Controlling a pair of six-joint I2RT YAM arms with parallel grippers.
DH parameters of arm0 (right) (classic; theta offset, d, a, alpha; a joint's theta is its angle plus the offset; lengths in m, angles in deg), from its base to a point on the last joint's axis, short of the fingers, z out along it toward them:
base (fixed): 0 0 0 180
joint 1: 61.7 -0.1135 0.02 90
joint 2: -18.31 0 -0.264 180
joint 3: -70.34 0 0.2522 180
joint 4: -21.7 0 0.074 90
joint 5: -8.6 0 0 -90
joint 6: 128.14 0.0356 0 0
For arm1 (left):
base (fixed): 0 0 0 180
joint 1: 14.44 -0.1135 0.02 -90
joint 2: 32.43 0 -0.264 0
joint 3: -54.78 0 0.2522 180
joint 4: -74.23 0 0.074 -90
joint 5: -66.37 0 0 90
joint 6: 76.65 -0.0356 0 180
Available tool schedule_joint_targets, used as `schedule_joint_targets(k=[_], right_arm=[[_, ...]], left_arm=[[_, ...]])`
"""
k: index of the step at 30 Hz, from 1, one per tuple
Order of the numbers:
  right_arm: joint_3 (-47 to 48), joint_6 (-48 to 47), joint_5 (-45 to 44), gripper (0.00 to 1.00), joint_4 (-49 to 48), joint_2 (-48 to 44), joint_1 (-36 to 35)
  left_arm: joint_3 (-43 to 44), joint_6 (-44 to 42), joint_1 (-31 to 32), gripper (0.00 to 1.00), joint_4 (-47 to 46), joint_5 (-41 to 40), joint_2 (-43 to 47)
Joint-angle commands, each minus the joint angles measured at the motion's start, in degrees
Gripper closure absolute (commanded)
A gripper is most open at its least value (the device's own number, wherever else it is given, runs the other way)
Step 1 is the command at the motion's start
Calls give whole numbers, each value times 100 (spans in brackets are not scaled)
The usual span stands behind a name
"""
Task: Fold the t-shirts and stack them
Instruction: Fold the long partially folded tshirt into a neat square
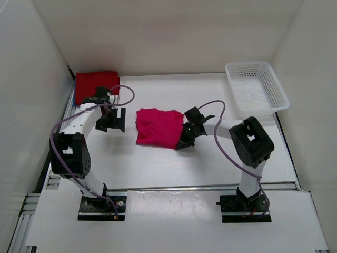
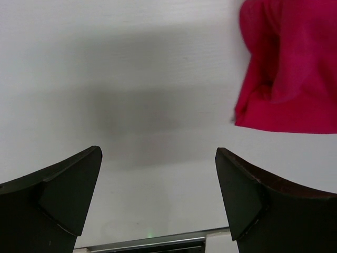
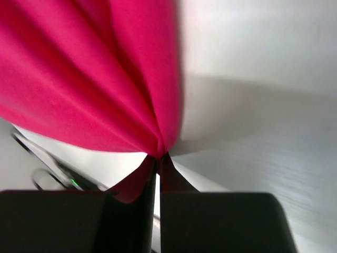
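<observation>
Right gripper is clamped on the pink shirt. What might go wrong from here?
1. The right gripper pinches only a thin gather of the pink shirt at its fingertips; the cloth may slip out under a pull.
2. The left gripper is open over the table beside the shirt, so a one-sided pull may drag the shirt instead of folding it.

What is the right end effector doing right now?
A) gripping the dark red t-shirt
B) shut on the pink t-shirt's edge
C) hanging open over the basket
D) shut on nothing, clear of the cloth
B: in the right wrist view the right end effector is pinched shut, with the pink t-shirt fanning out from its tips.
</observation>
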Motion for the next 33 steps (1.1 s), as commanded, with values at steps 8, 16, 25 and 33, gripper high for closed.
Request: schedule_joint_targets(k=[8, 16, 25, 33], right_arm=[[5, -2557, 285, 51, 1800, -830, 328], [1547, -2663, -24, 54, 1466, -713, 883], [3958, -2418, -208, 54, 1712, 1487, 883], [4286, -2311, -481, 53, 1835, 2042, 883]], left_arm=[[1015, -23, 547, 0, -27, 1400, -955], [3228, -23, 599, 0, -79, 2182, -2491], [3978, -23, 600, 0, 202, 2288, -3486], [3848, -23, 653, 10, 202, 2481, -3549]])
